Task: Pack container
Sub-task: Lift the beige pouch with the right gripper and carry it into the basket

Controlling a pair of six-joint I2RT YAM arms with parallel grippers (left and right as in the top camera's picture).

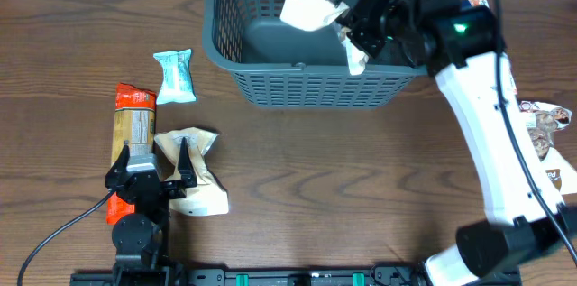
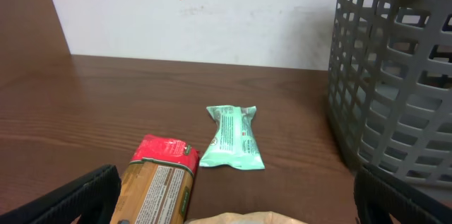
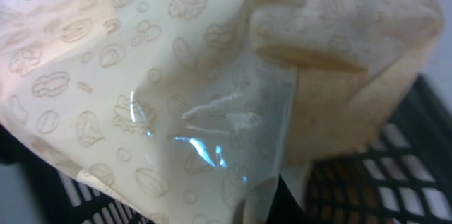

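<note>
The dark grey lattice basket (image 1: 302, 74) stands at the top middle of the table; its wall also shows in the left wrist view (image 2: 395, 75). My right gripper (image 1: 347, 24) is over the basket's right side, shut on a cream snack bag printed with nuts (image 1: 311, 2), which fills the right wrist view (image 3: 198, 90). My left gripper (image 1: 153, 176) is open at the front left, over another cream bag (image 1: 194, 173) and an orange-and-red packet (image 1: 133, 124). A mint green packet (image 1: 175, 76) lies left of the basket, also in the left wrist view (image 2: 232, 138).
More snack packets (image 1: 545, 133) lie at the table's right edge, beside my right arm. A white wall (image 2: 198, 12) stands behind the table. The orange-and-red packet (image 2: 159, 185) and the cream bag lie on the table below my left fingers.
</note>
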